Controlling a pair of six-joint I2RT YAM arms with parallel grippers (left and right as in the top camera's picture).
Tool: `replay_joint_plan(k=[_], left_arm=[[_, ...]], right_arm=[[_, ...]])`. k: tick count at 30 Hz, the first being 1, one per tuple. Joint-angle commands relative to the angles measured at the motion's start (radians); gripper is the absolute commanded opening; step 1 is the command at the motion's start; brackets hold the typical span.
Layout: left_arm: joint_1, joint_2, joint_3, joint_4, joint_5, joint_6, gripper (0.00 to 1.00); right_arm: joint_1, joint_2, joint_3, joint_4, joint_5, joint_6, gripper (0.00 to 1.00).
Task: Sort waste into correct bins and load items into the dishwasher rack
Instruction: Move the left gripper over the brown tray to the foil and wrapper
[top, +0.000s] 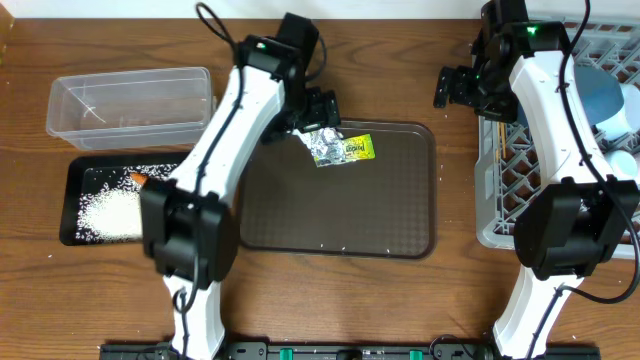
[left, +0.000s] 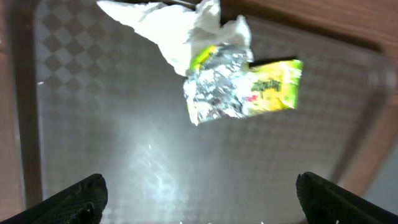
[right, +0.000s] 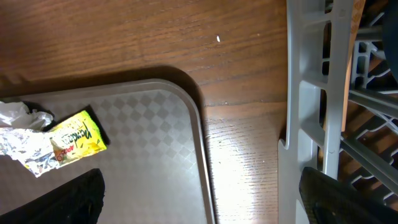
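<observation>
Crumpled silver foil (top: 326, 147) (left: 214, 87), a yellow-green wrapper (top: 357, 148) (left: 273, 84) and a white paper scrap (left: 168, 25) lie together at the back of the brown serving tray (top: 340, 215). My left gripper (top: 318, 108) (left: 202, 205) hangs open and empty just above and beside them. My right gripper (top: 452, 86) (right: 202, 199) is open and empty, over the gap between the tray and the grey dishwasher rack (top: 500, 190) (right: 305, 93). The black tray (top: 72, 205) holds white rice (top: 108, 213) and an orange stick (top: 138, 178). The clear tub (top: 130, 100) stands behind it.
Blue dishes (top: 600, 95) sit inside the rack at the right. The wrapper (right: 74, 137) and foil (right: 25, 152) also show in the right wrist view, on the tray's left. Bare wood lies between tray and rack.
</observation>
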Motion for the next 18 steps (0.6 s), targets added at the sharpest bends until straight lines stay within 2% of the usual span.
replay_joint_plan(k=[1,18], left_arm=[[-0.006,0.048,0.011,0.006,-0.016,-0.027,1.0],[-0.082,0.254,0.002,0.13,-0.017,-0.076,0.92]], right_arm=[[-0.001,0.001,0.012,0.0,-0.001,0.017,0.99],[0.0,0.001,0.012,0.0,-0.001,0.017,0.99]])
